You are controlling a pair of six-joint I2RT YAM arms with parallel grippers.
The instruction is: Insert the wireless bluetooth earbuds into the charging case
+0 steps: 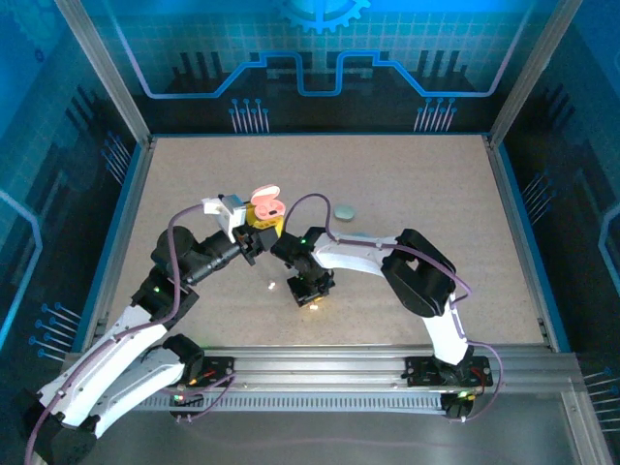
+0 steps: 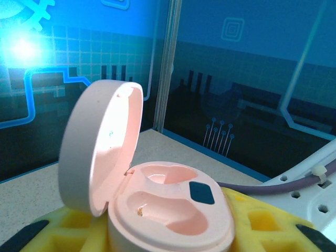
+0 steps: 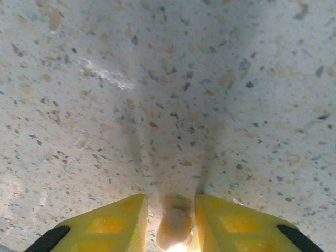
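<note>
The left tool (image 2: pixel 168 233) was clamped on the pink case (image 2: pixel 210 231), its lid (image 2: pixel 100 142) up and both wells (image 2: pixel 168 212) bare. The right tool (image 3: pixel 172 226) was part open around a pale bud (image 3: pixel 174 228) low over the table (image 3: pixel 157 105). To do this well, it should lift straight, bring the bud over a well, match its tilt to the hollow, and release only once it is seated, with the left holding the case level. No brand or writing could be read; the case bore only a dark blank patch (image 2: pixel 201 192)

Speckled beige tabletop (image 1: pixel 387 194) enclosed by blue-lit circuit-patterned walls (image 1: pixel 320 58) on aluminium posts (image 1: pixel 102 68).
</note>
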